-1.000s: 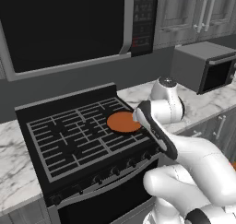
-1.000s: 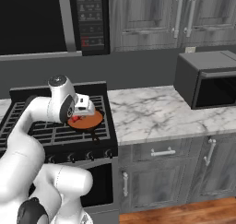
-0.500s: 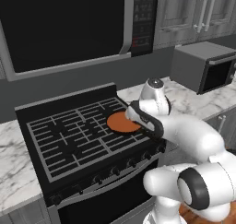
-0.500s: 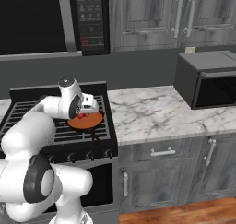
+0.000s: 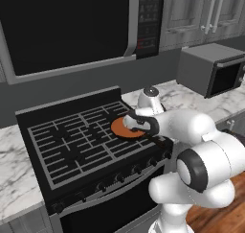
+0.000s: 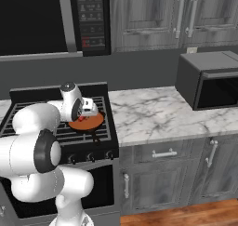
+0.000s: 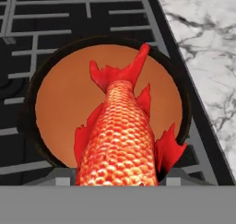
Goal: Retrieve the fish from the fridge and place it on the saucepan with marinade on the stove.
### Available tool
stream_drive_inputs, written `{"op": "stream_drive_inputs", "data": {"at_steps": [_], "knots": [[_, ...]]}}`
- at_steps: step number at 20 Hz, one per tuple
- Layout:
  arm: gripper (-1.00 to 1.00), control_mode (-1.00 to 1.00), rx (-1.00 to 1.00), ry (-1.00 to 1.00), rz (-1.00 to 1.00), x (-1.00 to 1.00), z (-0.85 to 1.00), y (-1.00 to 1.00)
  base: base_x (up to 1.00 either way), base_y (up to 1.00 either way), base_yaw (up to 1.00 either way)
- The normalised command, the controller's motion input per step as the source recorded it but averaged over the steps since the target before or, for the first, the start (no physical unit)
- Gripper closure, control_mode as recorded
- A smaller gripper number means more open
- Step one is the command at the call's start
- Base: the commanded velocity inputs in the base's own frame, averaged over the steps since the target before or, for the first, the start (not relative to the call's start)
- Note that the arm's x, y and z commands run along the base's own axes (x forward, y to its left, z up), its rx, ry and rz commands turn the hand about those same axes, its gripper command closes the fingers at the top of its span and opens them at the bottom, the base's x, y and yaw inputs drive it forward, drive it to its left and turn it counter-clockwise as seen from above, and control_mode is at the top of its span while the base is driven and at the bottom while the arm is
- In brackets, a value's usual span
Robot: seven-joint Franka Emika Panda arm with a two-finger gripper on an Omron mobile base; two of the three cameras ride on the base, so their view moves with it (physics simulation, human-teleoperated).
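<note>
Folded in tighter than a second ago: elbow drawn back toward the base, wrist and hand swung lower over the front right burner of the stove. Base cameras unshifted.

Forearm lying nearly level across the range's right edge, hand pitched down over the saucepan with marinade. Gripper pinching the fish, scaled red-orange body running up from between the two fingertips, forked tail pointing away over the pan's orange surface. Fish held above the pan, inside its dark rim; touching the marinade or just clear of it, cannot tell.

From the right base camera, a small red fleck of fish showing under the wrist, with the pan and its dark handle reaching toward the knobs. From the left base camera, fish covered by the wrist, roughly half the orange disc showing. Marble counter just beside the stove's right edge in the hand camera.

Fish head cut off at the bottom of the hand camera. Fingertips showing on either side of the fish body.

Countertop microwave well to the right.
</note>
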Motion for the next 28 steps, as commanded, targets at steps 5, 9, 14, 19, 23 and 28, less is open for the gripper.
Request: {"op": "stream_drive_inputs", "data": {"at_steps": [5,9,14,19,23,28], "knots": [[1.0,-1.0,-0.01,0.05,0.0,0.0,-0.29,0.0,0.0,0.0,0.0],[1.0,-1.0,0.0,0.05,0.02,0.04,-0.07,0.0,0.0,0.0,0.0],[1.0,-1.0,0.0,0.04,0.01,0.18,-0.02,0.0,0.0,0.0,0.0],[1.0,-1.0,0.0,0.0,0.0,0.31,-0.01,0.0,0.0,0.0,0.0],[-1.0,-1.0,0.0,0.0,0.01,0.1,-0.02,0.0,0.0,0.0,0.0],[-1.0,-1.0,0.0,0.0,0.0,0.06,-0.05,0.0,0.0,0.0,0.0]]}}
